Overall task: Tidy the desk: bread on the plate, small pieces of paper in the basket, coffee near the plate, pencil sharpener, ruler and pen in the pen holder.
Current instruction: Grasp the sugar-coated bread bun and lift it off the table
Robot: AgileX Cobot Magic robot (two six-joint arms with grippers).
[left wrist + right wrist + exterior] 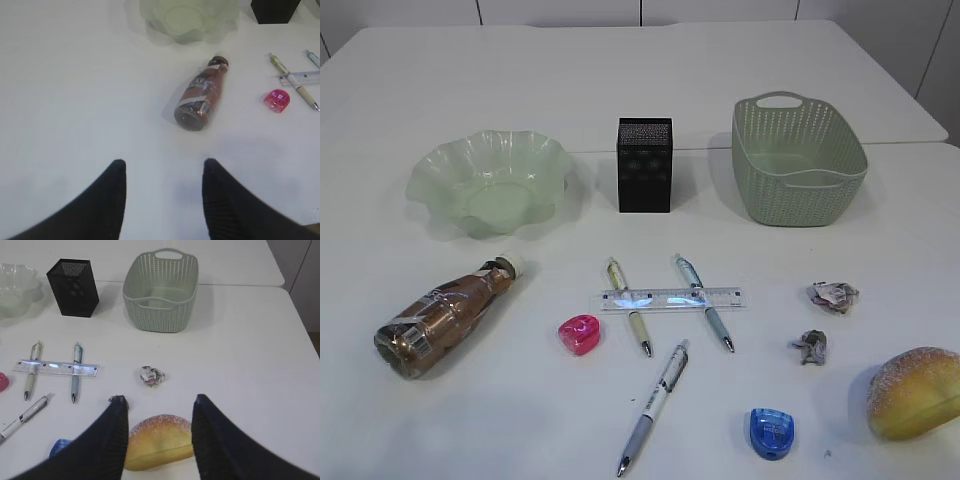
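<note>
Two claws were spread, gripping nothing: right claw (pixel 157 412) hovered over the bread (pixel 159 441) at the counter (pixel 840 430) front edge; left claw (pixel 162 175) hung short of the coffee bottle (pixel 201 93), lying sideways near the plate (pixel 185 20).

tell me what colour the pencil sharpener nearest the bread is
Blue. The pencil sharpener beside the bread is translucent blue, clearest in the exterior view.

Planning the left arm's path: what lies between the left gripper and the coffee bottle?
Only bare table, shown in the left wrist view, separates the left gripper from the coffee bottle.
</note>
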